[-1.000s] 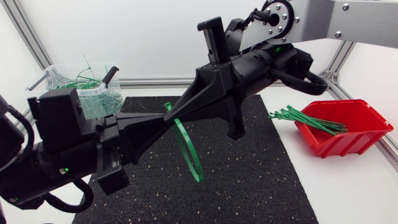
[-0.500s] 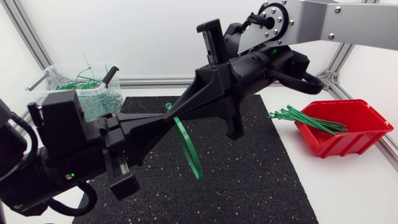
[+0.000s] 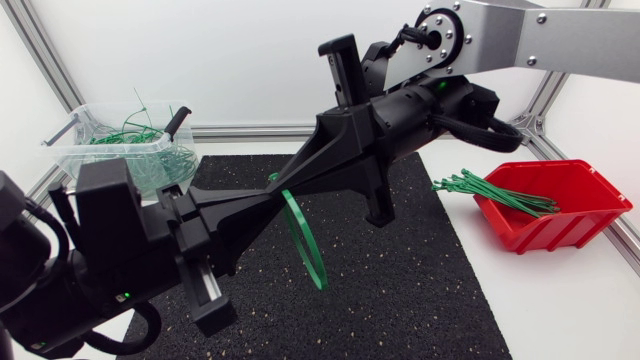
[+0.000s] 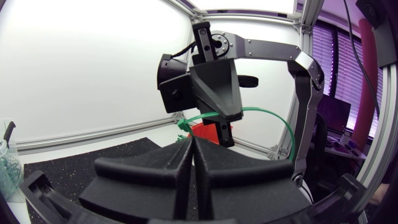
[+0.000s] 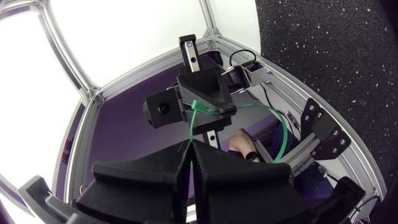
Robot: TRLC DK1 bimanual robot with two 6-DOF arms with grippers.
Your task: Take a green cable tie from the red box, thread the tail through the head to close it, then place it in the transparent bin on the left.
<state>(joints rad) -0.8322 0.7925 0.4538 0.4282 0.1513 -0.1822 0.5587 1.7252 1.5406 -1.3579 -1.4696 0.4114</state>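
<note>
A green cable tie (image 3: pixel 306 243) is bent into a loop that hangs over the black mat (image 3: pixel 410 290) in the head view. Its two ends meet where my two gripper tips come together. My left gripper (image 3: pixel 266 197) comes in from the lower left and is shut on one end of the tie. My right gripper (image 3: pixel 284 181) comes in from the upper right and is shut on the other end. The left wrist view shows the tie (image 4: pixel 283 124) curving away from the closed left gripper (image 4: pixel 190 140). The red box (image 3: pixel 565 205) holds several green ties (image 3: pixel 495 190). The transparent bin (image 3: pixel 75 125) stands at the back left.
The bin has several closed green ties (image 3: pixel 135 135) in it. Some ties in the red box stick out over its left rim onto the white table. An aluminium frame rail (image 3: pixel 240 130) runs along the back edge.
My left arm's body has shifted down and to the right in the head view. Both gripper tips and the loop have stayed almost where they were.
</note>
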